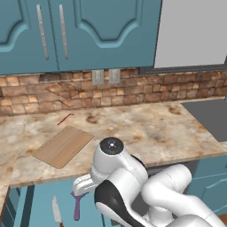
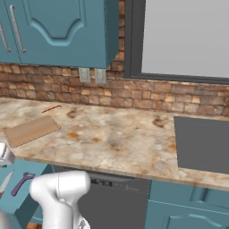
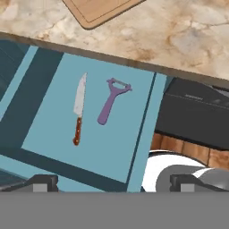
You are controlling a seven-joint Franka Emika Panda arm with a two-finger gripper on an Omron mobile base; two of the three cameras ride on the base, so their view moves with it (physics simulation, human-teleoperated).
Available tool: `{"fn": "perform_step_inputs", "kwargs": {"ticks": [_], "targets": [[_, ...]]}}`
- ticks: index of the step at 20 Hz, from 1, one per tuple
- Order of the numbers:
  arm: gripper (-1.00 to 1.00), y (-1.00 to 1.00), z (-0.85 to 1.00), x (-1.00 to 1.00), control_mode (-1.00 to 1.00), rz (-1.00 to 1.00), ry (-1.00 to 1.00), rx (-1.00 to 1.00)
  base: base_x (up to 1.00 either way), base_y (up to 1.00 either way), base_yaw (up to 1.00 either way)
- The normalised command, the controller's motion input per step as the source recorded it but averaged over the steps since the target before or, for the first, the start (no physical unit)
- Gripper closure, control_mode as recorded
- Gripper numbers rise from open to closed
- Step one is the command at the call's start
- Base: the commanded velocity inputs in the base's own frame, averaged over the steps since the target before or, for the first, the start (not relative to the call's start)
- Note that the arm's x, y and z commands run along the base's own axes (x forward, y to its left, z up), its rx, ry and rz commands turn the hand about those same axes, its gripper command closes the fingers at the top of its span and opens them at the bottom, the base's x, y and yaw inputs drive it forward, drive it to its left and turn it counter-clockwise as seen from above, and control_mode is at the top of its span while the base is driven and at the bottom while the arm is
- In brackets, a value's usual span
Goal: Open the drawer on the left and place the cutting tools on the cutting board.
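The teal drawer (image 3: 58,112) stands pulled out below the counter edge. On its floor lie the knife (image 3: 79,108), silver blade toward the counter, and to its right the purple peeler (image 3: 112,100). Both also show in the base views: knife (image 1: 56,210) (image 2: 5,182), peeler (image 1: 78,205) (image 2: 21,182). The wooden cutting board (image 1: 63,146) (image 2: 31,130) (image 3: 100,9) lies bare on the counter just behind the drawer. My gripper (image 3: 114,183) hovers over the drawer's front part, open, its fingers wide apart and holding nothing, short of both tools.
A thin red stick (image 1: 65,119) (image 2: 51,108) lies on the marble counter behind the board. A dark dishwasher front (image 3: 197,116) (image 2: 116,197) sits right of the drawer. A dark grey flat panel (image 2: 201,143) (image 1: 208,115) is set into the counter at the right.
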Motion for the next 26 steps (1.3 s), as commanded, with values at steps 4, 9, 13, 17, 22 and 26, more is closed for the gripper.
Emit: {"fn": "perform_step_inputs", "kwargs": {"ticks": [4, 9, 13, 17, 22, 26], "targets": [[-1.0, 0.11, -0.25, 0.02, -1.0, -0.18, 0.06, 0.53, 0.0, 0.0, 0.0], [-1.0, 0.14, -0.04, 0.11, -1.0, -0.05, 0.08, 0.08, 0.0, 0.0, 0.0], [-1.0, 0.05, -0.01, 0.29, -1.0, 0.0, 0.12, 0.0, 0.0, 0.0, 0.0], [-1.0, 0.19, 0.0, 0.66, -1.0, 0.0, 0.41, 0.0, 0.0, 0.0, 0.0], [-1.0, 0.29, -0.02, 0.53, -1.0, 0.0, 0.5, -0.02, 0.0, 0.0, 0.0], [-1.0, 0.48, -0.49, 0.07, -1.0, 0.04, 0.43, -0.17, 0.0, 0.0, 0.0]]}}
